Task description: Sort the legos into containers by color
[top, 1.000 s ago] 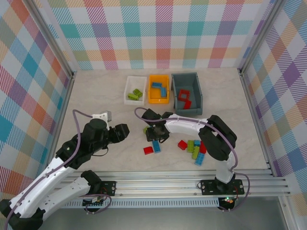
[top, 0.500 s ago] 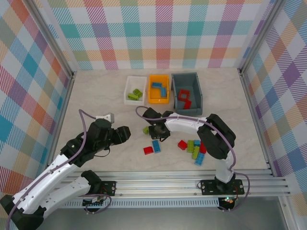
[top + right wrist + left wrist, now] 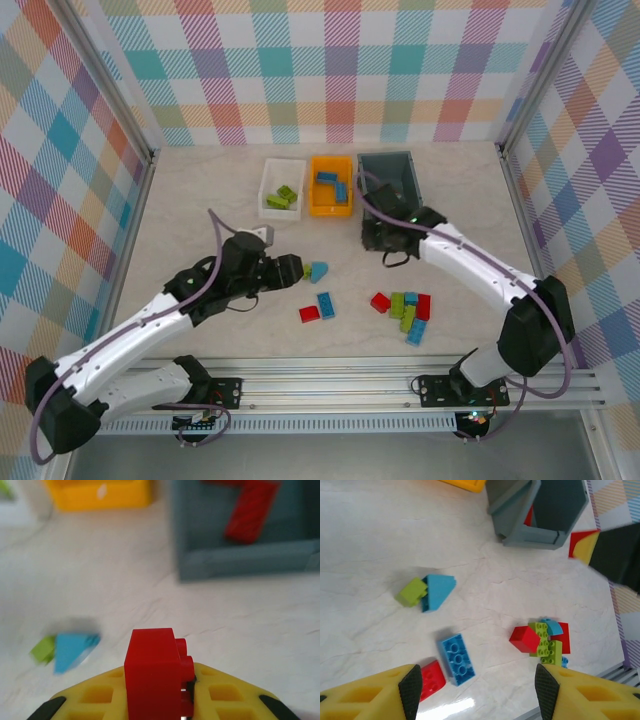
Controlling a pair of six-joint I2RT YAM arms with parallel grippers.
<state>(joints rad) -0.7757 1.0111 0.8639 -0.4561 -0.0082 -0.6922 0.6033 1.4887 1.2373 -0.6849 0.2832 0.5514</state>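
Observation:
My right gripper (image 3: 165, 700) is shut on a red lego (image 3: 152, 672) and hangs just in front of the dark grey bin (image 3: 240, 560), which holds red bricks (image 3: 252, 510). From above, that gripper (image 3: 385, 237) covers the grey bin's (image 3: 402, 180) near wall. My left gripper (image 3: 293, 270) is open and empty, high above the table near a green lego (image 3: 305, 270) and a blue wedge (image 3: 319, 271). Its wrist view looks down on a blue brick (image 3: 456, 659), a red brick (image 3: 432, 677) and a mixed cluster (image 3: 542, 640).
The white tray (image 3: 270, 180) holds green bricks and the orange bin (image 3: 331, 205) holds blue ones, both at the back. Loose bricks lie at the table's middle front: red (image 3: 309, 313), blue (image 3: 326, 304) and a cluster (image 3: 405, 308). Plaid walls enclose the table.
My right gripper shut on a red brick at the table's middle and carried it back and right to the grey bin. The left arm moved right toward the green brick and blue wedge.

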